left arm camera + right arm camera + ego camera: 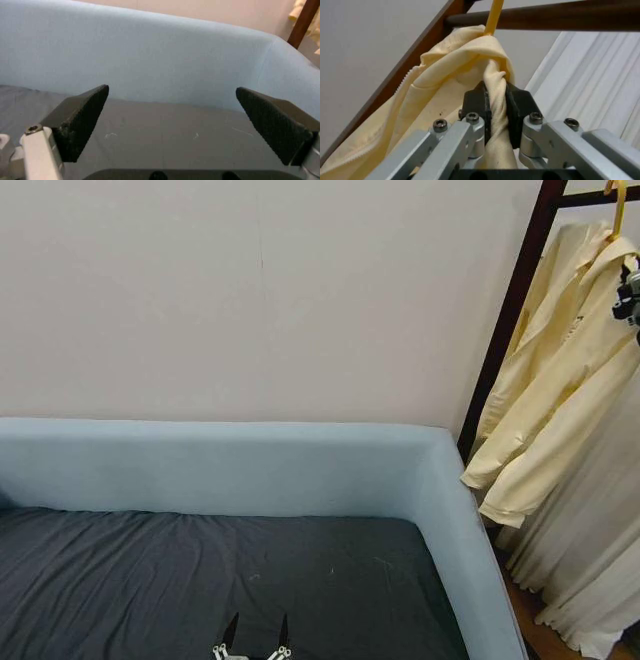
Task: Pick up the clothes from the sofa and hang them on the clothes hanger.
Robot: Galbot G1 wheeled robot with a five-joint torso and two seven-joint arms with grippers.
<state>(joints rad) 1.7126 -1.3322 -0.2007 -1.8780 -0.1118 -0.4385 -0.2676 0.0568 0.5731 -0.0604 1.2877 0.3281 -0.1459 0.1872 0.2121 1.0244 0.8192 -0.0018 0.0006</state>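
In the head view the right gripper was cut off by the frame's right edge, and its arm could not be made out. The yellow hanger was mostly buried inside the pale yellow garment, with only its hook rising clear. The garment's lower hem was hard to separate from the white curtain behind it. The left gripper was cropped to two fingertips at the frame's bottom edge.

The right gripper was raised just under the top rail of the dark wooden rack, its dark pads pinched tight on a bunched fold of the garment below the hanger, which hung on the rail near the rack's corner post. The left gripper hung low over the dark seat cushion, jaws spread wide with nothing between them, pointing at the back of the light blue sofa, near its right corner
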